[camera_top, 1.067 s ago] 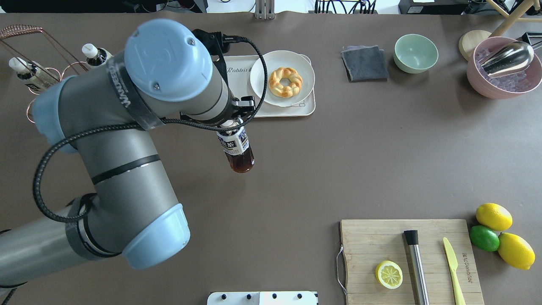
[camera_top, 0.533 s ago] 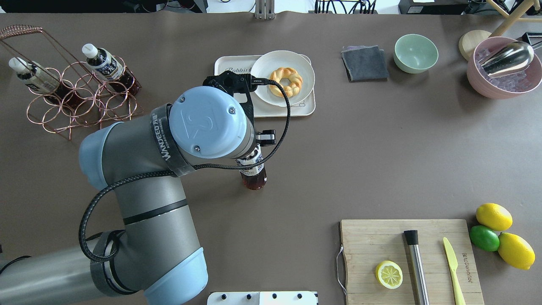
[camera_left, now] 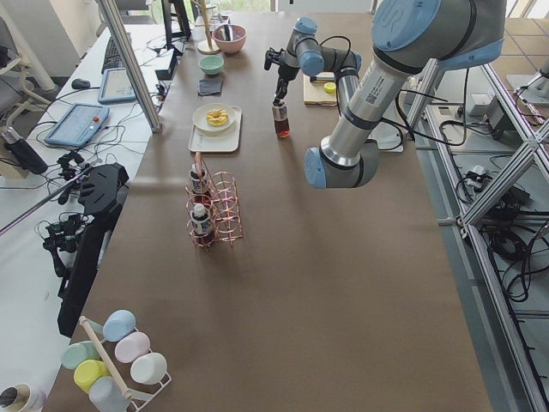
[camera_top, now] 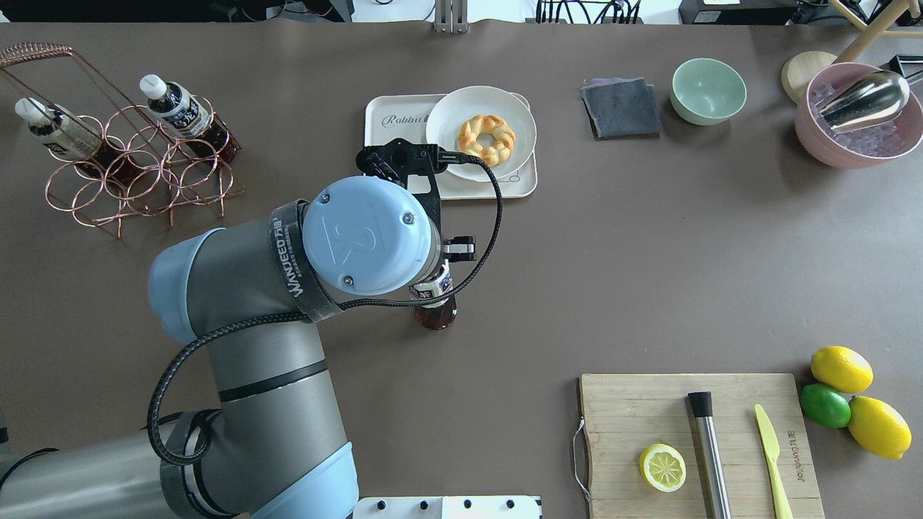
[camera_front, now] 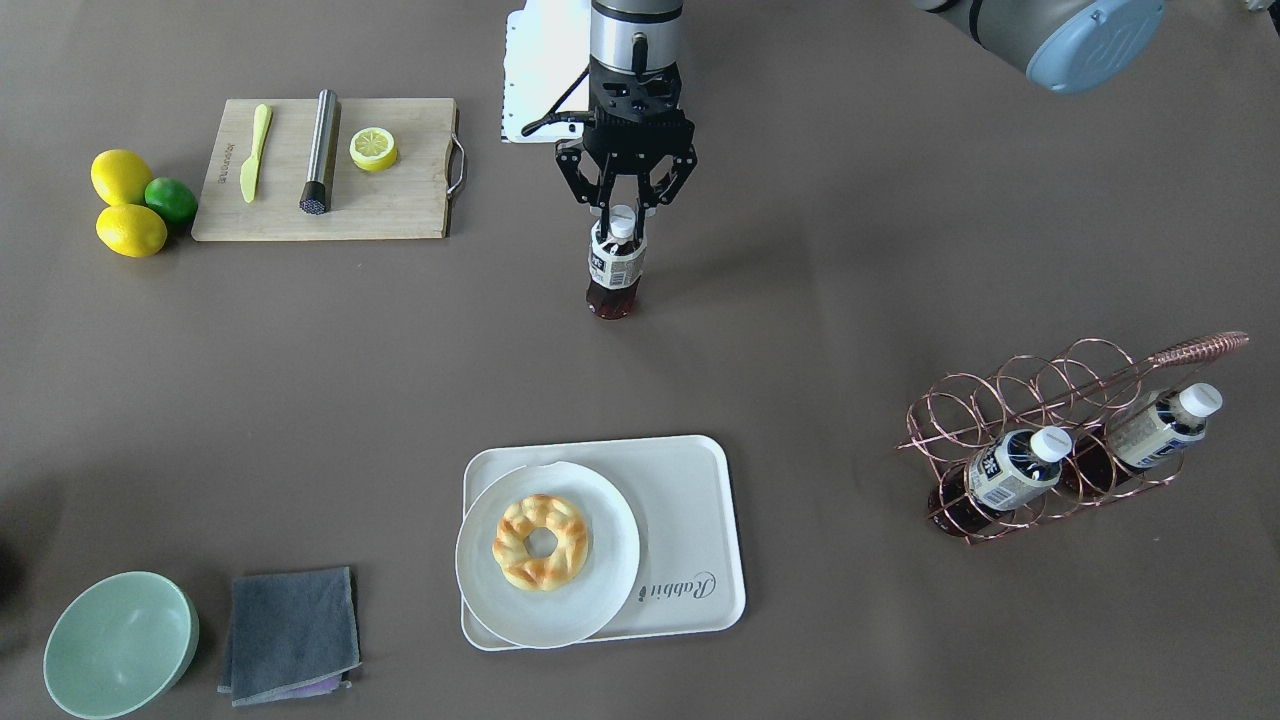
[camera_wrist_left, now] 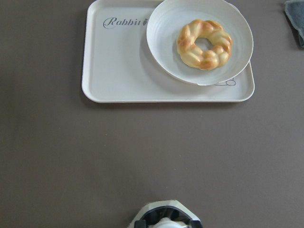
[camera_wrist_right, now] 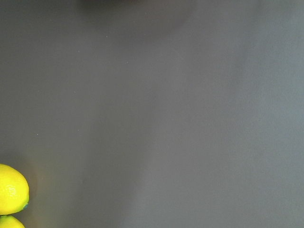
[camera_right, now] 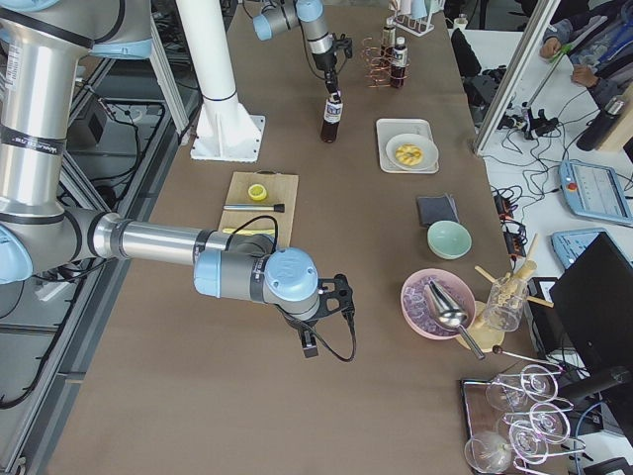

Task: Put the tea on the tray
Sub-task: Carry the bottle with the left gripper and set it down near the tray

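A tea bottle (camera_front: pixel 613 268) with a white cap stands upright in the middle of the table, well short of the tray. My left gripper (camera_front: pixel 622 208) comes down from above and is shut on its cap. In the overhead view only the bottle's lower part (camera_top: pixel 435 311) shows below my wrist. The cream tray (camera_front: pixel 680 520) with "Rabbit" lettering lies farther out; it also shows in the left wrist view (camera_wrist_left: pixel 118 66). My right gripper (camera_right: pixel 309 348) shows only in the exterior right view, low over the table, and it is open.
A white plate (camera_front: pixel 590 590) with a braided pastry covers much of the tray. A copper wire rack (camera_front: pixel 1060 400) holds two more tea bottles. A cutting board (camera_front: pixel 400 210), lemons and a lime (camera_front: pixel 130 205), a green bowl (camera_front: pixel 120 645) and a grey cloth (camera_front: pixel 290 630) lie around.
My left arm has carried the tea away from the tray, toward my base and to the right. The bottle has gone from tilted to upright and lower.
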Controlling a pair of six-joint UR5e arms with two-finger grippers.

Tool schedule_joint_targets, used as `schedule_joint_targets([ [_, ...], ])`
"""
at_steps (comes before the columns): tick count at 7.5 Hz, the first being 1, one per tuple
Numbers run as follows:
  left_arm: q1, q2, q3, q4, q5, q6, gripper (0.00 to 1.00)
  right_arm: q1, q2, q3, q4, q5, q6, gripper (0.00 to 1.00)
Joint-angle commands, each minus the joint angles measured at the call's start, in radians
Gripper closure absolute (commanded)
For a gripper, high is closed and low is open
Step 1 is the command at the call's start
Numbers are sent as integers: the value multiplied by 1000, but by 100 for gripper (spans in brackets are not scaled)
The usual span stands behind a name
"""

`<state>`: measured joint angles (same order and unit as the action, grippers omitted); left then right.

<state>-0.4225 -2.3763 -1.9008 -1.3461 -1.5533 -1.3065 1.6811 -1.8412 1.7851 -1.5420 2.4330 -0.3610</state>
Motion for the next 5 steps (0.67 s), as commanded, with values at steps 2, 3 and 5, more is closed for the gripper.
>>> schedule_joint_targets([
  [2,5,-1,-9,2,1,3,9,-38,23,89,0,69,58,0],
  [3,-2,0,-33,5,-4,9,7,-79,43,179,-1,72,200,0],
  [5,-73,81,-140,12,-40,84,7,-217,135,327,-1,67,591,0],
])
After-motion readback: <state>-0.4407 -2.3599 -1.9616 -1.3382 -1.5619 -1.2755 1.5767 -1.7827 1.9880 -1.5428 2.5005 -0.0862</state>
